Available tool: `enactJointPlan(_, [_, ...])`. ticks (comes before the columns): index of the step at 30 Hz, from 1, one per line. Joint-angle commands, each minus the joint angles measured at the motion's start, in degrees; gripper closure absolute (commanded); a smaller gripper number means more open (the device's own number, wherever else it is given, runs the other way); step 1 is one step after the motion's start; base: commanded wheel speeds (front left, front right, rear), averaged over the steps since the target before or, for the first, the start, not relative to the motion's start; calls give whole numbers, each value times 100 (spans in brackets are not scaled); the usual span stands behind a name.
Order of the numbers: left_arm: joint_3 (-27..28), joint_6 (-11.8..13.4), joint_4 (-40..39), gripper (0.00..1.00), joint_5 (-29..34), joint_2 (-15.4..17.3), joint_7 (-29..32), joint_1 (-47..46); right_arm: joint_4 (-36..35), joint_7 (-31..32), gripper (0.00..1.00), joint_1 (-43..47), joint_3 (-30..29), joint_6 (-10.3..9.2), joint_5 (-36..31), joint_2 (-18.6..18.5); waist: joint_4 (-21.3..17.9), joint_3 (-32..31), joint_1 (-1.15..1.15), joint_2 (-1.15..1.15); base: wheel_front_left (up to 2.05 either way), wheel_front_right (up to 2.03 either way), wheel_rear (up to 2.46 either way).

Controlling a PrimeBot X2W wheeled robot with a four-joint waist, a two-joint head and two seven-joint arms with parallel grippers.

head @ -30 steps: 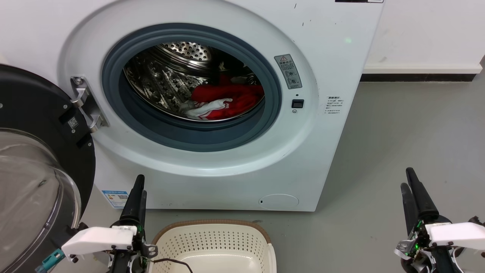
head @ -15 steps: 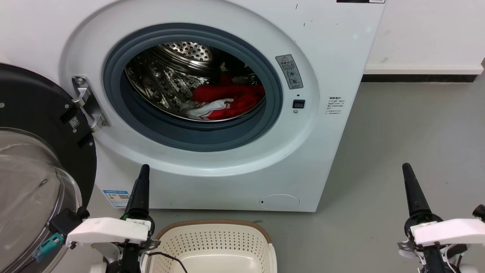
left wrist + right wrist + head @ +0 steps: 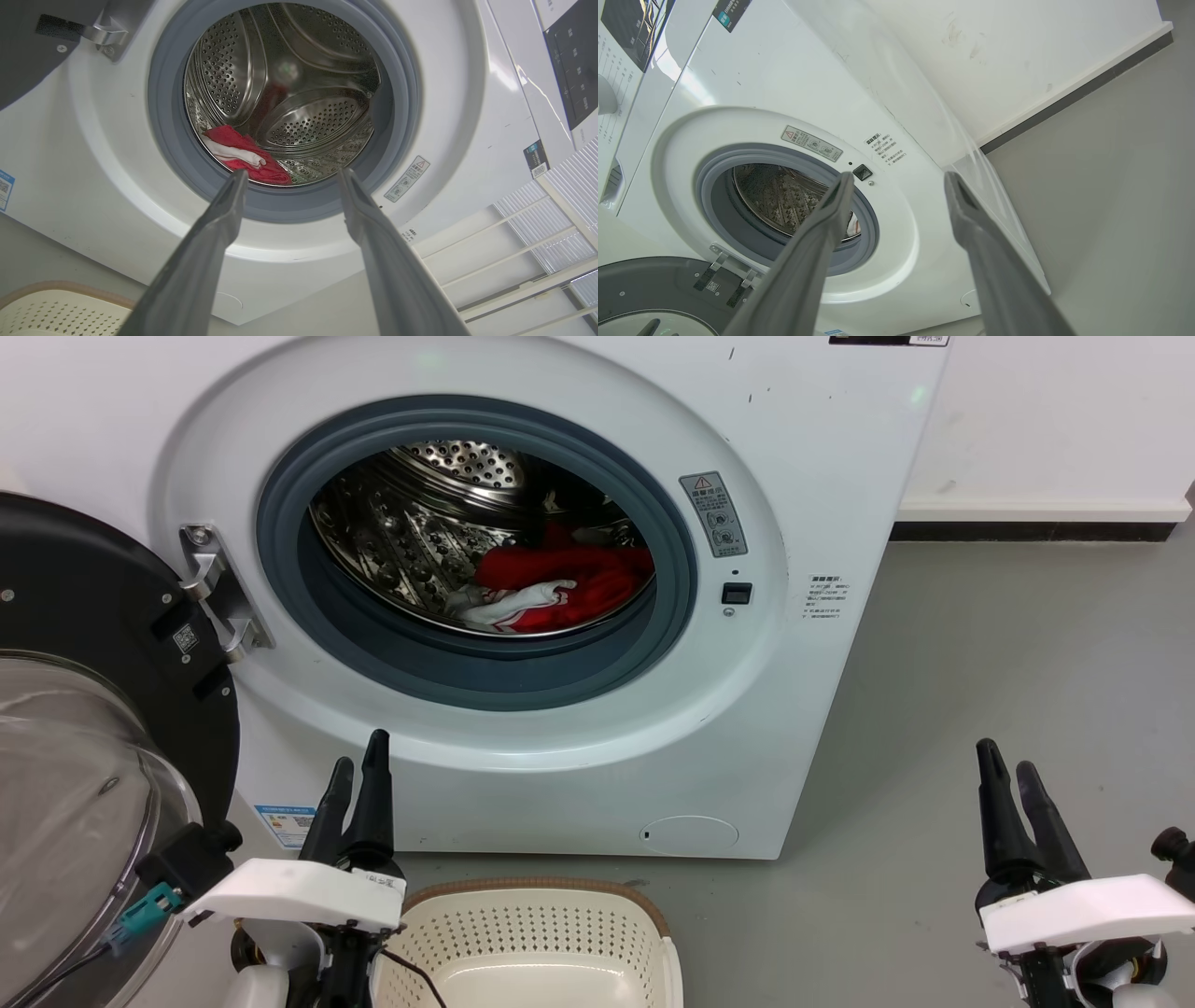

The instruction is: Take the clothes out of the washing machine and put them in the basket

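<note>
Head view first: you've got the washing machine [image 3: 822, 448] square ahead, its black-rimmed door [image 3: 84, 616] swung wide open on your left. The clothes [image 3: 560, 583] lie in a red-and-white heap low in the steel drum [image 3: 411, 541], toward its right side, behind the grey rubber ring [image 3: 504, 677]. The basket [image 3: 537, 885] sits on the floor [image 3: 1008, 644] just in front of the machine (only its far half is in shot). Your left gripper [image 3: 360, 749] stands at the lower left, just beside the basket's left rim, fingers parted and empty, pointing up at the machine's front. Your right gripper [image 3: 1004, 756] is at the lower right over bare floor, well apart from the machine, fingers spread too and gripping nothing.

Left wrist view now: the two fingers [image 3: 205, 252] splay wide and frame the drum mouth. The red bundle lies at the drum's lower left, just above the left fingertip, apart from it. A corner of the basket peeks in at bottom left.

Right wrist view: fingers wide apart and empty, looking up the machine's white front. The open drum lies behind the left finger, and the pale wall [image 3: 1017, 56] with its dark skirting [image 3: 1078, 88] is off to the right.
</note>
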Motion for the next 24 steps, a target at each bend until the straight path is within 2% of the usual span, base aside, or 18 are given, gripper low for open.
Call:
enactJointPlan(1, [-37,-14,-45,0,287,39,-72,-175,-126,-72,0,-30,12,0,-322,-6,-1,0,0,0,0,0,0])
enactJointPlan(24, [-157,-16,157,0,1979,69,-440,-283,1,-421,0,9,53,0,-2226,-4,-5,17,0,0,0,0,0])
